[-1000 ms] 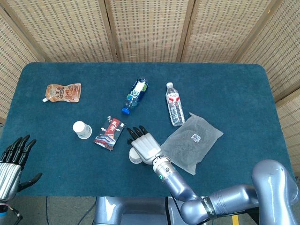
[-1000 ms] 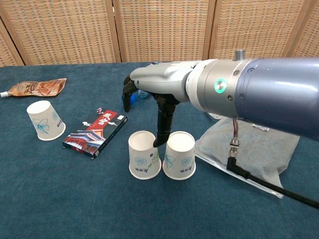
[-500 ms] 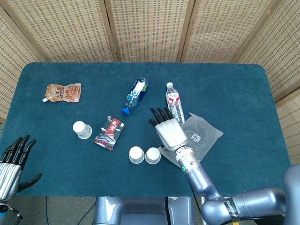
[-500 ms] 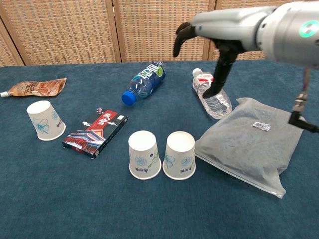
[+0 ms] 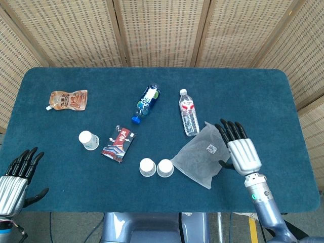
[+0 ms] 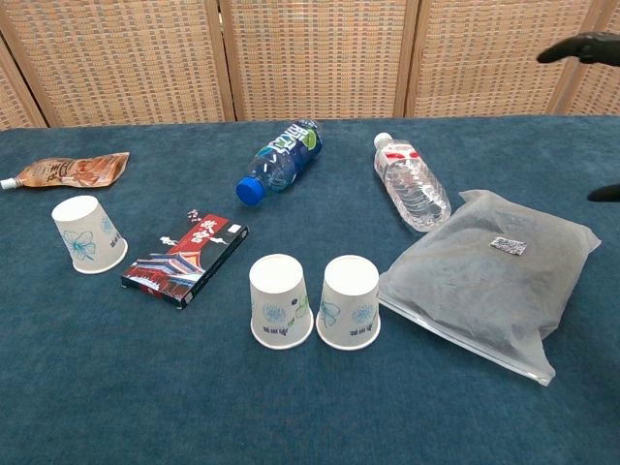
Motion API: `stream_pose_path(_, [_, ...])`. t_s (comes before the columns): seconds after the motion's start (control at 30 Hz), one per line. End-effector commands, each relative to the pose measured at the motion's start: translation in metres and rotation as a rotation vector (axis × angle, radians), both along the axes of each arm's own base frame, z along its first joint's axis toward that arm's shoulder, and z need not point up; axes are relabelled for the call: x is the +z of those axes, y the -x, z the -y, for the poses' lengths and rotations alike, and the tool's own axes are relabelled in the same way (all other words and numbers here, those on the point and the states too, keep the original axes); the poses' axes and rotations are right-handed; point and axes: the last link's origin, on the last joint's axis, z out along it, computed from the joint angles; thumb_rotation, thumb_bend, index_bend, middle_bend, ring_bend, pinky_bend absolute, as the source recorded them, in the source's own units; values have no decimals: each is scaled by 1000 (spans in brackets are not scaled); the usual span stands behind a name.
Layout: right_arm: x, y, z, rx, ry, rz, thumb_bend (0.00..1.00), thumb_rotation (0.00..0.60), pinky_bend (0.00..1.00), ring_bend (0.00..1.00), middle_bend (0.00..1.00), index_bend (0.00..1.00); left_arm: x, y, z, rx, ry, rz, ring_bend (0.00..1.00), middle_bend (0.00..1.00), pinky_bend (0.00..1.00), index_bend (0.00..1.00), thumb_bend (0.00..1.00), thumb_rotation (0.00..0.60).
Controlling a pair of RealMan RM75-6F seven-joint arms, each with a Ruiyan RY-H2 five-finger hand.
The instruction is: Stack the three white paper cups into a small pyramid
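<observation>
- Head view: two white paper cups, the left base cup (image 5: 147,167) and the right base cup (image 5: 165,168), stand upside down, rims on the table (image 5: 263,101), touching or nearly so. Judged as the pyramid's bottom row; flat bottoms up give the top cup a seat.
- The third cup (image 5: 88,140), also inverted, stands well apart, up and to the left of the base pair, with the red packet (image 5: 118,143) lying between it and the pair. It is not yet on top.
- Right hand (image 5: 239,150) hovers well to the right of the base pair, past the grey bag (image 5: 205,154), fingers spread, holding nothing.
- Left hand (image 5: 17,177) hangs at the table's near corner, far left of the base pair, fingers apart and empty. It is the nearer hand to the lone cup, so likely the one to fetch it.
- Chest view: base cups (image 6: 281,300) and (image 6: 349,301) sit side by side, flat bottoms level; the gap at top looks small enough to bridge.
- Lone cup (image 6: 88,233) stands left of the pair, beyond the packet (image 6: 186,260).
- Blue-cap bottle (image 6: 279,160) and clear bottle (image 6: 411,180) lie on their sides behind the pair; the bag (image 6: 484,281) lies just right of them. All clutter, not in the lifting path.
- Only dark fingertips (image 6: 579,46) show at the right edge, far from the pair.
</observation>
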Motion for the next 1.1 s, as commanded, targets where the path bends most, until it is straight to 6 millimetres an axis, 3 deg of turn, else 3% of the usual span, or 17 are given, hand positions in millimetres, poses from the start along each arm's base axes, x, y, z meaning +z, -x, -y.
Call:
stream_pose_path(0.03, [9,37,-21,-19,55,8,204,600,74,0,0,52,-1,0,-1,2,3,-1,0,0,125,42,194,600])
stream_pose_path(0.2, [13,66,-45,-31,104,55,205,600,74,0,0,57,-5,-7,-14,4,12,18,0,0,125,42,194,600])
stream_pose_path(0.53, [28,71,-52,1,142,100,204,600,74,0,0,67,-8,-41,-95,1,94,-17,0,0,125,136,212,600])
stream_pose_path(0.7, [33,76,-51,-11,146,116,204,600,74,0,0,67,-12,-46,-154,59,135,-86,0,0,125,166,217,600])
stream_pose_path(0.87, [36,78,-50,-16,148,127,204,600,74,0,0,67,-21,-44,-186,118,167,-137,0,0,126,200,220,600])
stream_pose_path(1.1, [39,82,-48,-34,151,131,204,600,74,0,0,67,-46,-42,-207,173,230,-185,0,0,128,224,225,600])
